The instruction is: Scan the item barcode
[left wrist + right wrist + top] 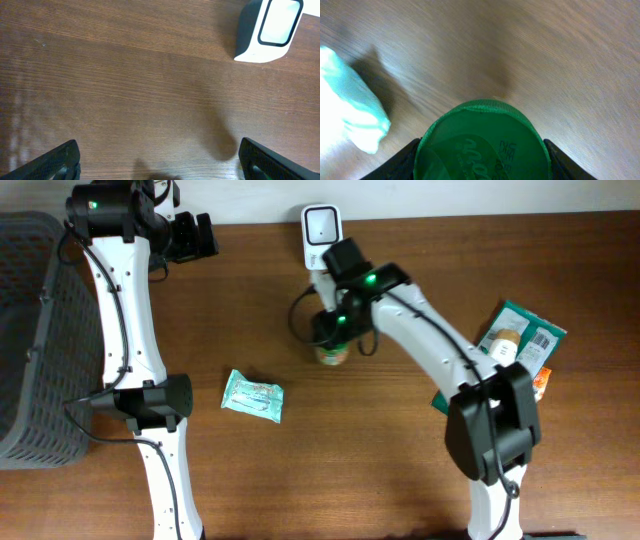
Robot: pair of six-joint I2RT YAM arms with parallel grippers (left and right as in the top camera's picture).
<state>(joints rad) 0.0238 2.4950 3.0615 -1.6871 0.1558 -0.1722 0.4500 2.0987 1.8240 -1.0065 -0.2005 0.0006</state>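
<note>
1. Overhead: the table (400, 470) has its back edge along the top of the frame. A white scanner (321, 228) stands just inside that edge, top centre. A gray basket (30, 330) sits at the left edge, partly cut off by the frame.
2. Overhead: the left arm (125, 330) runs up beside the basket. The left gripper (200, 235) is near the back edge, pointing twd the scanner and well apart from it.
3. Overhead: the right arm (430, 340) reaches diagonally from bottom right to mid-table. The right gripper (335, 330) is carrying the jar (333, 355) just in front of the scanner, near it but apart.
4. Overhead: a mint packet (252, 396) lies flat between the two arms, left of the jar and touching neither arm. A pile of packs (525, 335) lies by the right arm, twd the right edge. The widest open stretch of wood is between the packet & the right arm's base.
5. Left wrist: the left gripper (160, 167) is spread wide, fingers (55, 162) in the bottom corners w/ only wood between them. The scanner (270, 30) is in the top-right corner, cut by the frame edge.
6. Right wrist: the green lid (482, 142) of the jar fills bottom centre. The right gripper (482, 165) straddles it, w/ a finger (402, 162) close against each side of the rim. They press on it. The packet (350, 115) is at the left edge, near the jar but not touching. Wood runs from the lid to the top edge.
</note>
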